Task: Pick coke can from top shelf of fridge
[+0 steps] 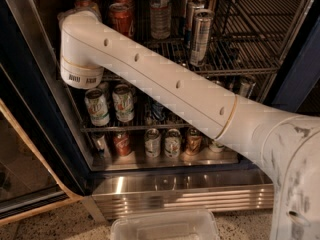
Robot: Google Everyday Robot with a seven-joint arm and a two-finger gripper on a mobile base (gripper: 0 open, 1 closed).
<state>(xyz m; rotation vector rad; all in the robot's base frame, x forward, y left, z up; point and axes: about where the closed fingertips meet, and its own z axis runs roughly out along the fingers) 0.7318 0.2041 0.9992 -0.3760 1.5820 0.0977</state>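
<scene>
The fridge (pixel 175 190) stands open. The white arm (pixel 175 86) reaches from near right up to far left, onto the top shelf (pixel 250 59). A coke can (pixel 121 18) stands at the shelf's left, just right of the arm's end joint. The pincer is hidden behind that joint, so I cannot tell its state.

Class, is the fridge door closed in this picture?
No: the arm reaches into the fridge beside a coke can on the top shelf, its tool hidden behind the arm.
</scene>
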